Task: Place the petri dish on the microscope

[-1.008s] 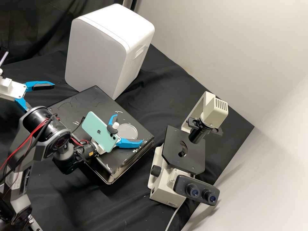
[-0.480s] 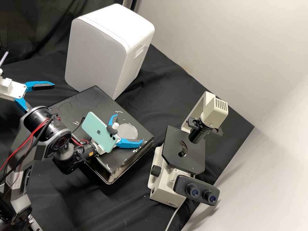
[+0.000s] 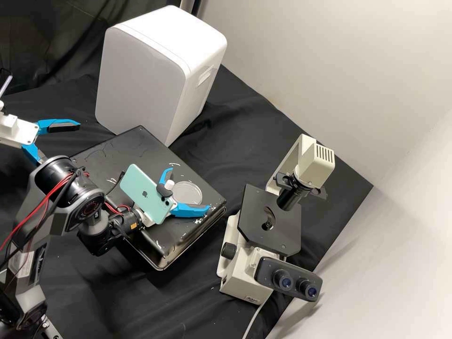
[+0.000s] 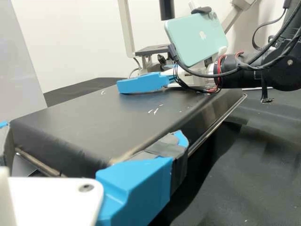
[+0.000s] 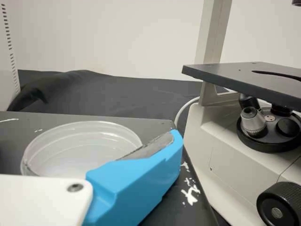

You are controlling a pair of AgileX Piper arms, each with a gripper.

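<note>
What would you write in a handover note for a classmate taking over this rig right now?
Left claw: open, at the black tray's edge, holding nothing.
Right claw: open, straddling the dish, not gripping it.
Dish: flat on the tray, next to the microscope.
Done: right claw lined up on the dish.
To do: shut on the dish, lift, set it on the microscope's bare stage.

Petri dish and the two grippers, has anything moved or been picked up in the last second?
Nothing visibly changed. The right gripper stays open with its fingers either side of the dish, which has not left the black tray. The left gripper stays open off the tray's left end. The microscope has not shifted.
</note>
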